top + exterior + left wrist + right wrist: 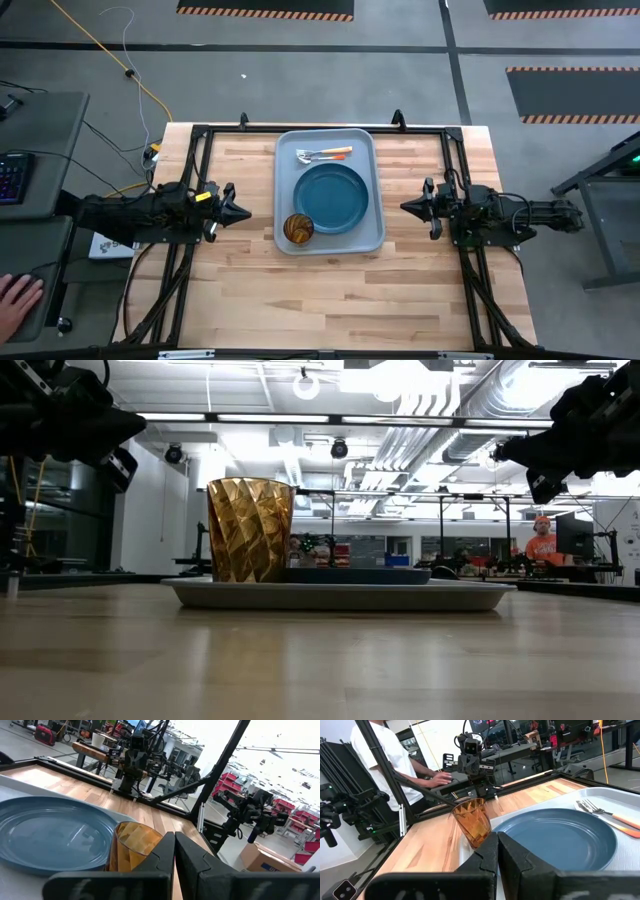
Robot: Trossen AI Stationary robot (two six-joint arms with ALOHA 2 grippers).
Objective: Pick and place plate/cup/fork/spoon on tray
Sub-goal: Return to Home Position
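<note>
Overhead, table-level, 2 wrist views share tray [345, 242]

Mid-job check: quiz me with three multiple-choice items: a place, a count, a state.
1. Where is the cup? A) on the tray, beside the plate B) on the bare table C) on the plate
2. Items on the tray? A) two B) three C) four
3. The left gripper and right gripper are: A) gripping cutlery B) shut, empty, off the tray C) over the plate
Key: A, high view shows it in a tray corner; C, plate, cup, fork, spoon; B, wrist views show fingers together.
</note>
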